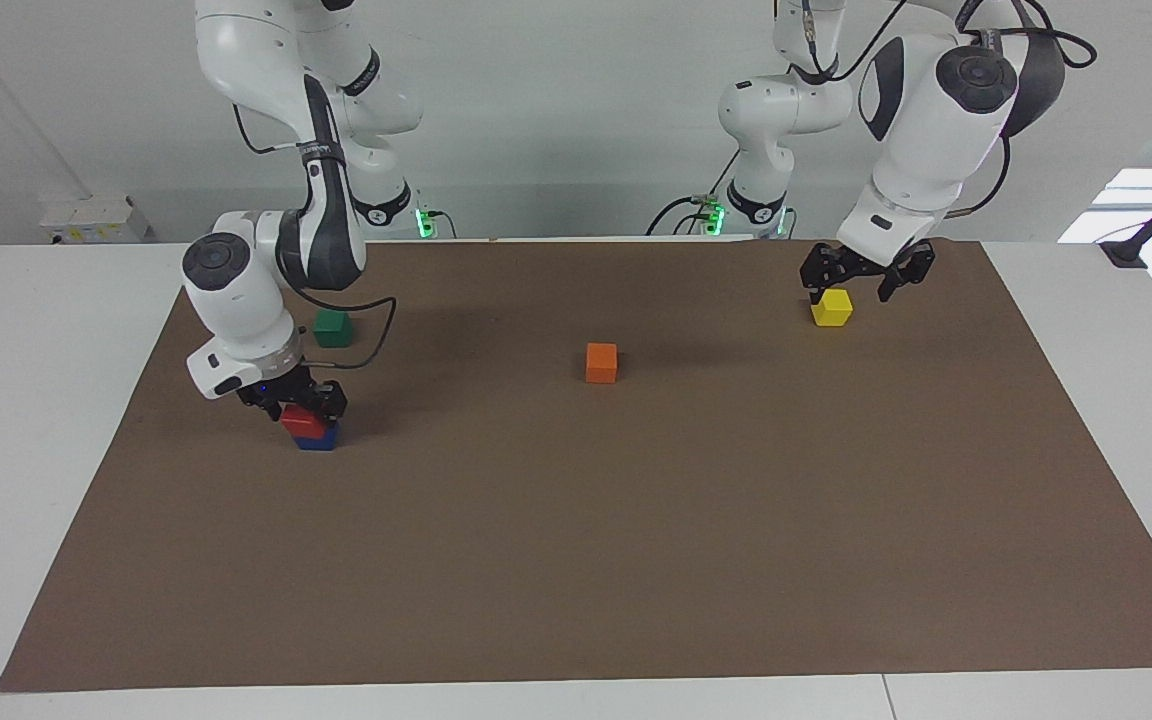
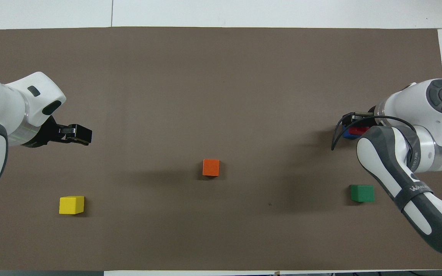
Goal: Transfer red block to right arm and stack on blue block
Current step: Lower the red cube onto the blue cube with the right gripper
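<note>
The red block (image 1: 302, 423) sits on the blue block (image 1: 320, 439) at the right arm's end of the brown mat. Both just show in the overhead view, the red block (image 2: 358, 130) and the blue block (image 2: 346, 133), mostly hidden under the right arm. My right gripper (image 1: 306, 407) is directly over the stack, open, with its fingers at the red block's top edges. My left gripper (image 1: 851, 290) is open and empty in the air over the mat by the yellow block (image 1: 832, 308), where the arm waits. It also shows in the overhead view (image 2: 81, 135).
An orange block (image 1: 601, 362) lies mid-mat. A dark green block (image 1: 332, 328) lies nearer to the robots than the stack. The yellow block (image 2: 71, 204) is at the left arm's end. The brown mat (image 1: 636, 550) covers most of the white table.
</note>
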Action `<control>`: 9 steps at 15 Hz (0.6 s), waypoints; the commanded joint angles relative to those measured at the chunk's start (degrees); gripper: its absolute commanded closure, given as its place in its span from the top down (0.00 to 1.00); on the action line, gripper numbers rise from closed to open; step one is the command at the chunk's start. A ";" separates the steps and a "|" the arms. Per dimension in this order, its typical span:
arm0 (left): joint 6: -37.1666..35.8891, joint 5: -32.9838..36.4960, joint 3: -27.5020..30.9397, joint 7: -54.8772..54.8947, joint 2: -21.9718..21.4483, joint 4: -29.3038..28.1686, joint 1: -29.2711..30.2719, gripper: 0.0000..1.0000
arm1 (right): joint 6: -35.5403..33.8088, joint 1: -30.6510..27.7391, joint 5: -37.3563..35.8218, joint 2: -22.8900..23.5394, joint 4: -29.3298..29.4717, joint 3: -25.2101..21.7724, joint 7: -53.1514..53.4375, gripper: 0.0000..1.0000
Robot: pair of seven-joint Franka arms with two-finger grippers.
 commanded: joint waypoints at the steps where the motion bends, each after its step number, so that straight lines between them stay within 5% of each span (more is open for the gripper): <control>1: 0.78 -0.73 0.28 0.21 -1.13 -1.08 0.04 1.00 | 1.06 -0.58 -1.47 -0.15 -0.67 0.47 -0.21 1.00; 9: 0.78 -0.73 0.28 0.21 -1.13 -1.08 0.04 1.00 | -5.96 -0.58 -0.42 -4.80 6.35 0.56 -0.21 1.00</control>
